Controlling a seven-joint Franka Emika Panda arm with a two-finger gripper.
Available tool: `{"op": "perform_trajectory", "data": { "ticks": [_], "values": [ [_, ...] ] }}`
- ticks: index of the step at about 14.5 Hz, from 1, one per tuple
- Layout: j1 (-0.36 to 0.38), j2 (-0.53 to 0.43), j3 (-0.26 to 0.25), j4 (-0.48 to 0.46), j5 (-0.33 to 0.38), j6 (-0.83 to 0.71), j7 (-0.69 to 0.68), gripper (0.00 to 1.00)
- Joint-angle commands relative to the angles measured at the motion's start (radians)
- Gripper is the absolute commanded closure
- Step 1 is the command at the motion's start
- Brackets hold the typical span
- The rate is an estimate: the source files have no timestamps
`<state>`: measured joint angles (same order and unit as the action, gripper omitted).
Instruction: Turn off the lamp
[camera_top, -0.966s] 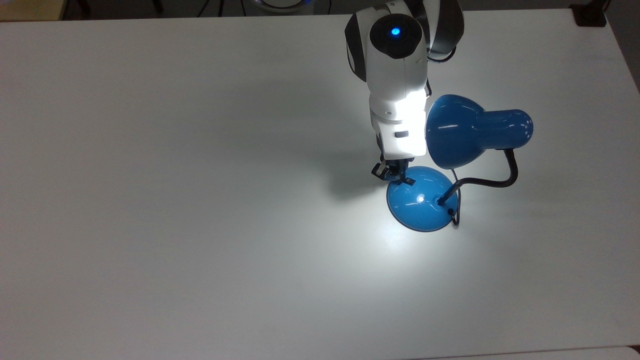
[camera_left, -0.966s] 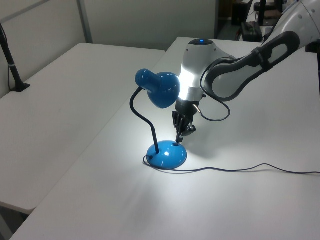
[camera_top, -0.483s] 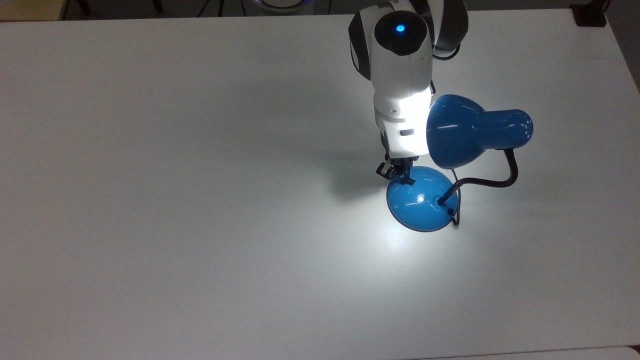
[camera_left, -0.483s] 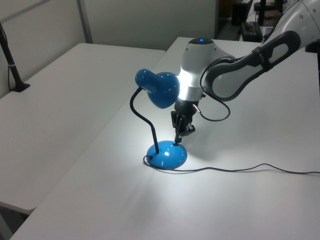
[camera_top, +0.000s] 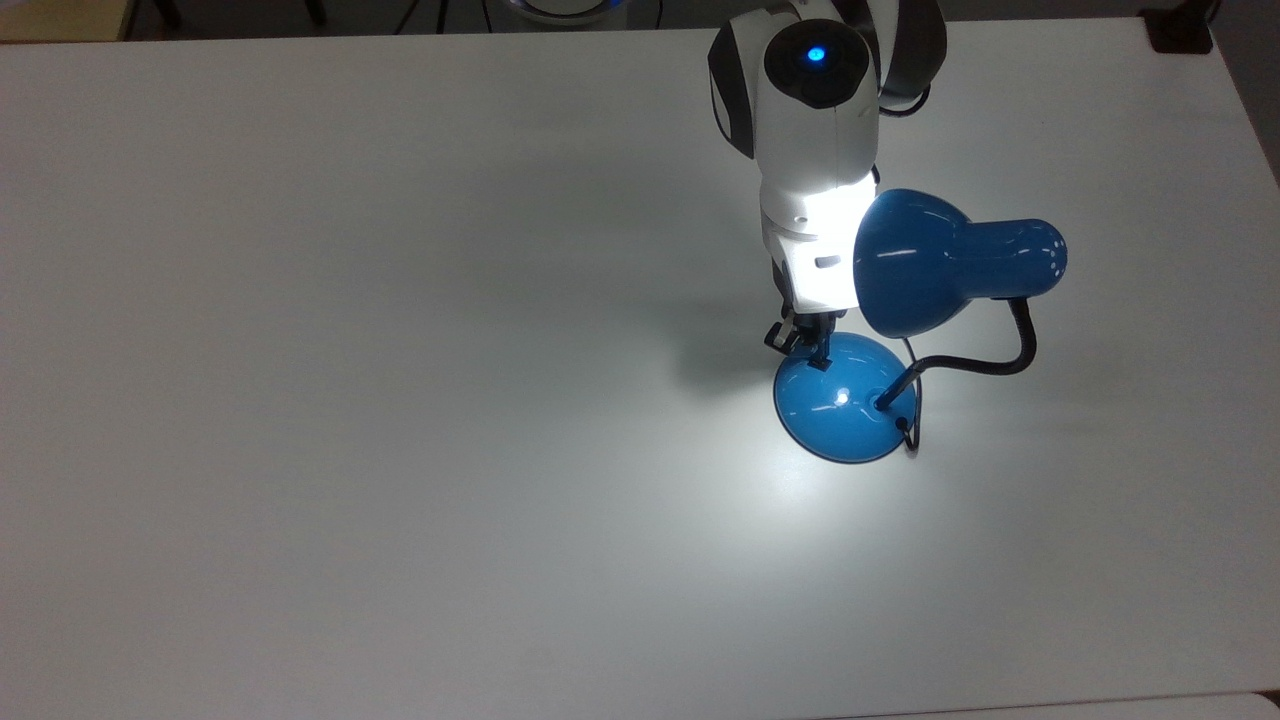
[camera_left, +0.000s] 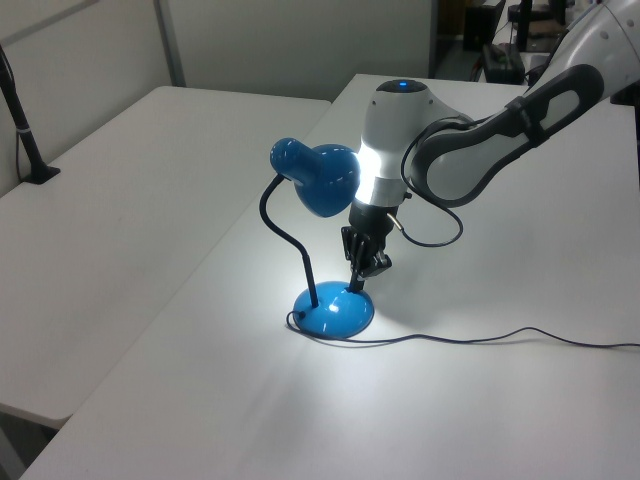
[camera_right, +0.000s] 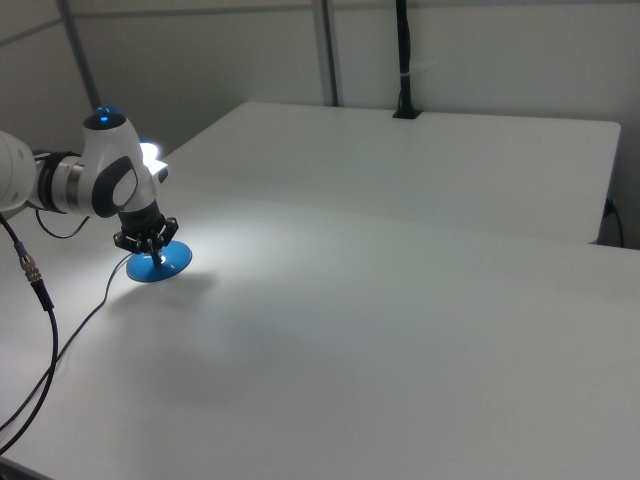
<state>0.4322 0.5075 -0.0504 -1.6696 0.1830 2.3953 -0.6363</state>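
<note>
- The hand (camera_top: 812, 352) has slid toward the top view's right since a second ago, its tip now at the base's rim; fingers look closed together.
- The lamp (camera_top: 905, 310) remains lit on the desk (camera_top: 400, 400), shade's long axis level, mouth facing the top view's left.

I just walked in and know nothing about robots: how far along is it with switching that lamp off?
Done: the claw has reached the top-view upper edge of the blue base, where the small black switch sits. In hand: its tips are at that switch, seemingly pressing. Left: the lamp is lit, with a bright pool on the table and glare on the arm, so it isn't off yet.
</note>
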Motion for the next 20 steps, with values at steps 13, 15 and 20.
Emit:
{"op": "perform_trajectory", "data": {
  "ticks": [13, 15, 20],
  "values": [
    [-0.056, -0.168, -0.008, -0.098, 0.007, -0.147, 0.088, 1.00],
    [-0.122, -0.255, -0.009, -0.090, -0.014, -0.313, 0.205, 1.00],
    [-0.378, -0.407, -0.014, -0.013, -0.111, -0.668, 0.542, 1.00]
  ]
}}
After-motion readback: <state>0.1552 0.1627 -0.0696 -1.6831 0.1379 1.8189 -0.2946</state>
